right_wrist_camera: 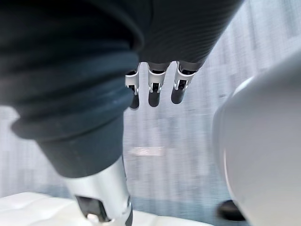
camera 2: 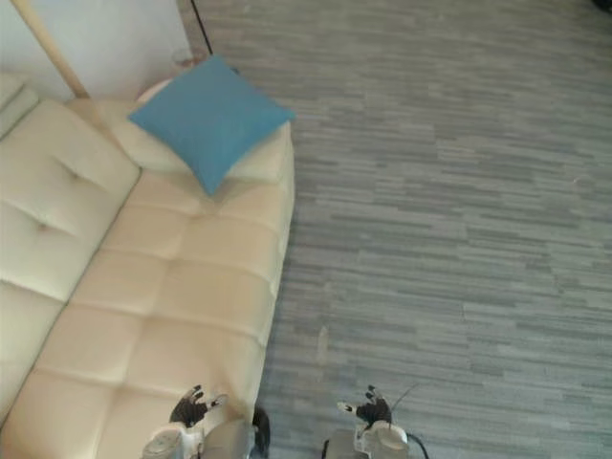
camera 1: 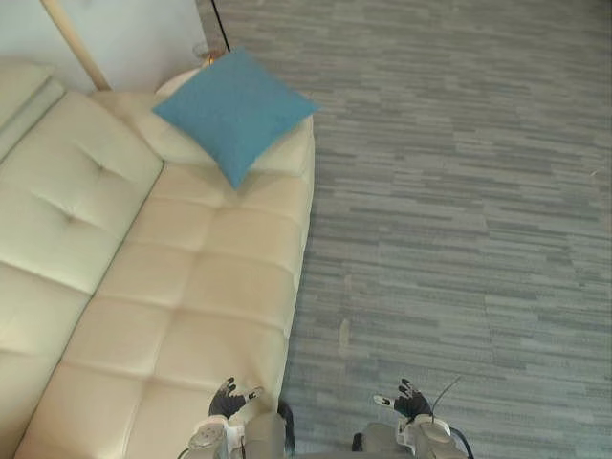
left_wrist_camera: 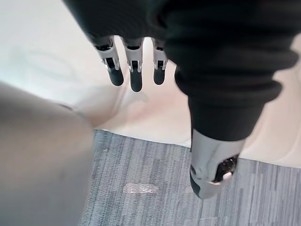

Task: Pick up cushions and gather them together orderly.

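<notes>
Cushion first, from the left eye view: a blue cushion [camera 1: 234, 113] lies at the far end of the cream sofa [camera 1: 191, 287], turned like a diamond and propped on the padded end there, one corner pointing down towards the seat. It looks soft and plump, plain cloth with crisp edges, and nothing lies on top of it. Both hands sit low at the near edge, well apart from it: the left hand [camera 1: 228, 400] over the sofa's near corner, the right hand [camera 1: 411, 402] over the grey carpet [camera 1: 459, 191]. Each has its fingers spread loose and nothing in them.

The right eye view tells the same, the cushion lying near a pale wooden pole [camera 2: 48, 50] by the wall.

In the left wrist view the fingers [left_wrist_camera: 135, 75] hang straight and empty above the sofa's edge where it meets the carpet, thumb apart.

The right wrist view has that hand's fingers [right_wrist_camera: 155, 92] straight too, holding nothing, carpet beyond.

My reading: the reach hasn't begun, so the robot should step closer along the sofa's front first. Taking the cushion by two opposite edges with both hands, rather than pinching a corner, should keep it from sagging — and let it be set down square.
</notes>
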